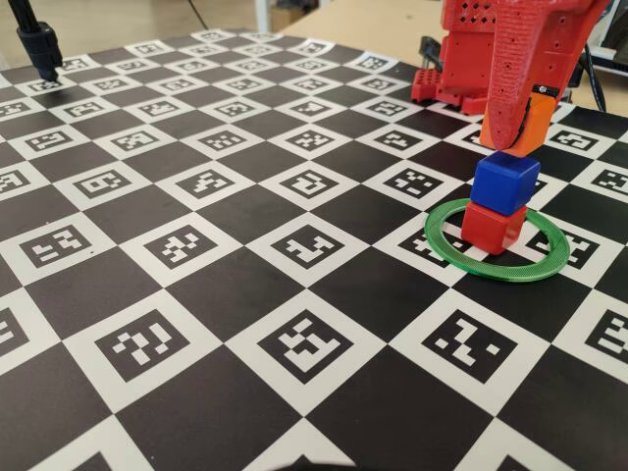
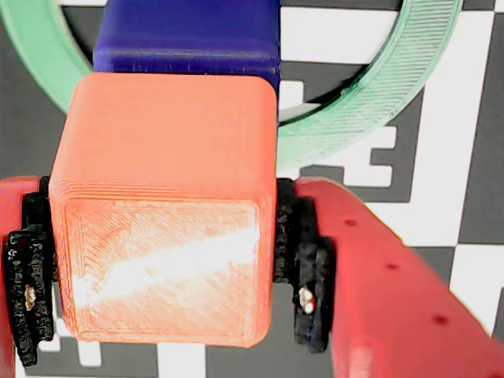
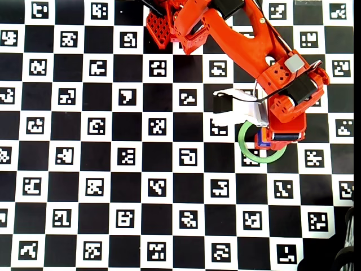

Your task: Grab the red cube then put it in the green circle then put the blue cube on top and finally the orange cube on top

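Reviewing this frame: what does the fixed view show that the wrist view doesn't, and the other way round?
Only the fixed view shows the red cube sitting inside the green circle with the blue cube stacked on it, and the gap left between the blue cube and the orange cube held above it. Only the wrist view shows the pincer closed on the orange cube's two sides, black pads pressed against it. Both show the orange cube in the pincer over the blue cube, with the green circle on the checkered board below.
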Tool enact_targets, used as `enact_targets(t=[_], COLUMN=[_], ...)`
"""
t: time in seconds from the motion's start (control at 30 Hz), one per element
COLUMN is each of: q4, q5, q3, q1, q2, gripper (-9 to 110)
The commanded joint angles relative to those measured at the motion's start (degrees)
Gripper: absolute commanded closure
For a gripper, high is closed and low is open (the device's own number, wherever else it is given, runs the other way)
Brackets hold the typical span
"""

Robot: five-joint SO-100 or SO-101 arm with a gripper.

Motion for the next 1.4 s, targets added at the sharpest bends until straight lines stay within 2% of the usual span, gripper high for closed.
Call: enact_targets(t=[0.0,1.17,1.37], q4=[-0.7,-3.8,-4.1], q5=[-0.1,0.0,0.9], q3=[-0.4,2.4,3.1], q1=[0.6,0.2,0.5], q2=[9.0,9.1,9.5], gripper=[98,98,90])
